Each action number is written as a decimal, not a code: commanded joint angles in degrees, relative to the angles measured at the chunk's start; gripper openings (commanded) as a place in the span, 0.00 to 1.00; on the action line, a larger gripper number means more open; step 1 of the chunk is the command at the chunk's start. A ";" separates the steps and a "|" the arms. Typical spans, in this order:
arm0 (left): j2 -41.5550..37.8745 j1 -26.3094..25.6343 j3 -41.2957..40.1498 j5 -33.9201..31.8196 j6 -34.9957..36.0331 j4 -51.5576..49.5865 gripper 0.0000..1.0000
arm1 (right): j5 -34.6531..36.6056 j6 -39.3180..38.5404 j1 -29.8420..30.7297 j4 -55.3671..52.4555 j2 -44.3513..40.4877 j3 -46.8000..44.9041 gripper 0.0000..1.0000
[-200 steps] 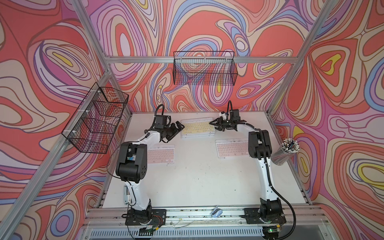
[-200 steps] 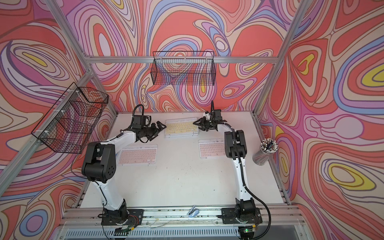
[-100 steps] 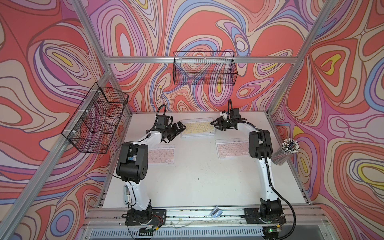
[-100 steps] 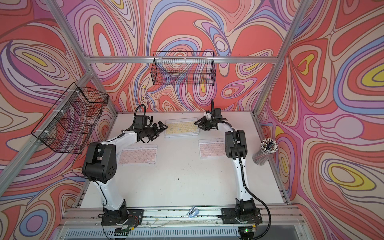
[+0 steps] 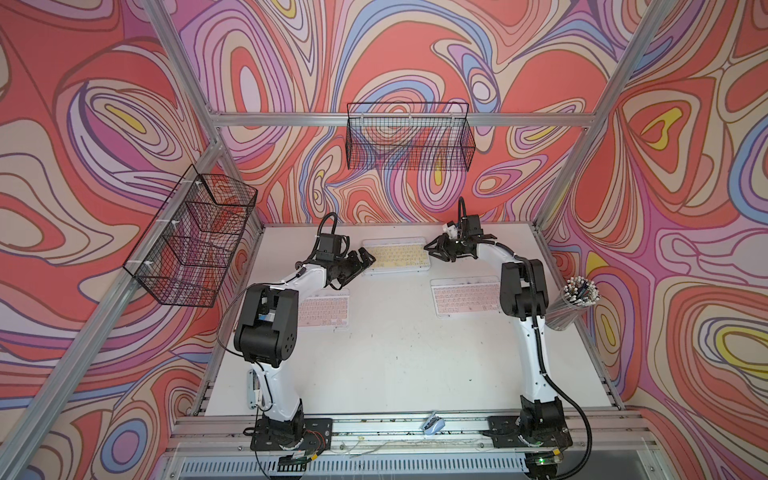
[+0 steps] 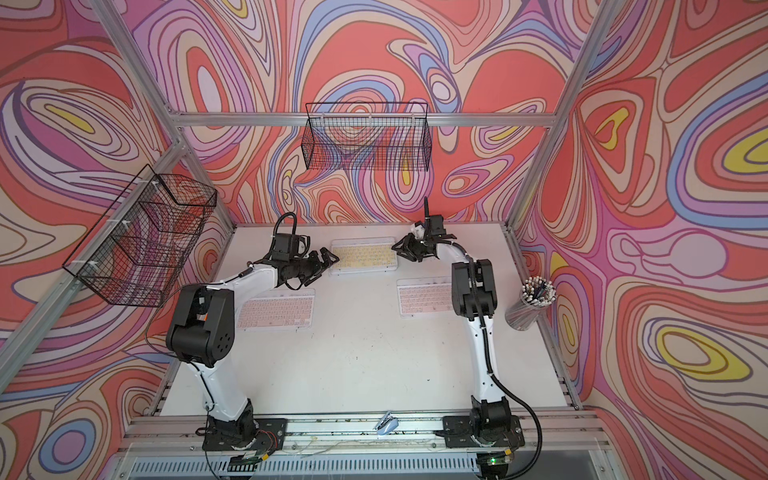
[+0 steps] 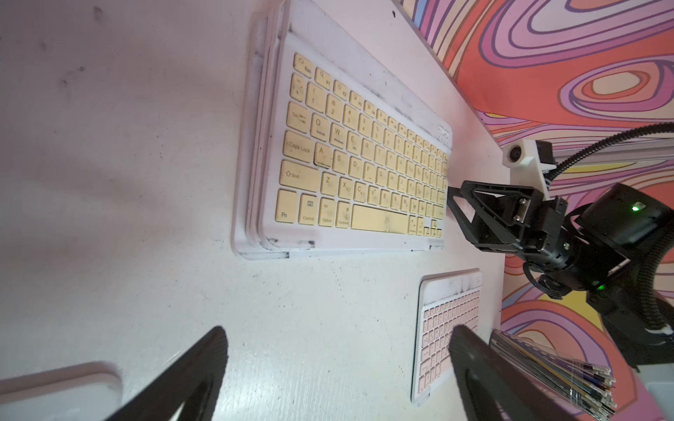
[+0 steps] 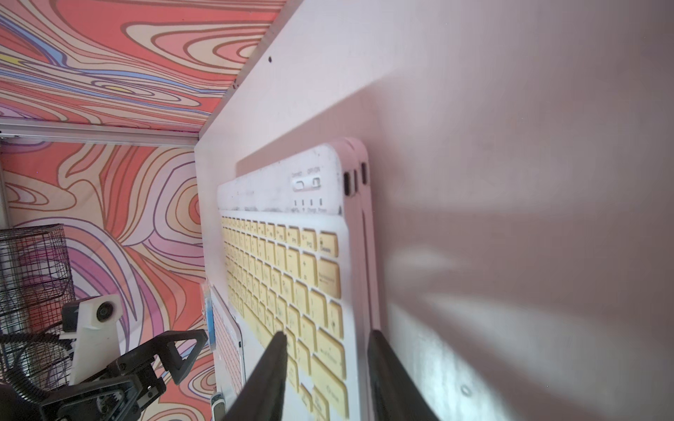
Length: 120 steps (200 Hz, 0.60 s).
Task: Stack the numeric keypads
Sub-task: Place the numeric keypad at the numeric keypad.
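Observation:
A yellow keypad (image 5: 395,254) tops a stack at the table's back centre; the rim of one more keypad shows under it. One pink keypad (image 5: 322,311) lies front-left, partly under my left arm, and another pink keypad (image 5: 463,296) lies front-right. My left gripper (image 5: 368,258) is wide open and empty (image 7: 339,330), just off the stack's left end. My right gripper (image 5: 432,249) straddles the stack's right end (image 8: 327,332), one finger over the yellow keys and the other low by the table. Whether it presses on the stack is unclear.
A clear cup of pens (image 5: 575,297) stands at the table's right edge beside my right arm. Wire baskets hang on the back wall (image 5: 409,137) and the left wall (image 5: 195,237). A small blue-and-white clip (image 5: 432,424) lies on the front rail.
My left gripper has slid right, closer to the stack's left end, staying wide open. The right gripper has stayed at the right end.

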 commanded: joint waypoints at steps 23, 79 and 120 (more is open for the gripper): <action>-5.52 -0.77 -1.08 -4.66 3.71 -4.77 0.99 | 7.47 -7.51 0.84 -5.72 -9.43 -4.10 0.55; -13.47 -3.61 -2.05 -17.18 12.22 -13.58 1.00 | 34.55 -18.58 8.80 -18.77 -22.59 -8.01 0.98; -16.80 -8.61 -2.02 -31.86 14.56 -20.99 1.00 | 51.38 -20.12 16.85 -12.71 -36.77 -21.38 0.98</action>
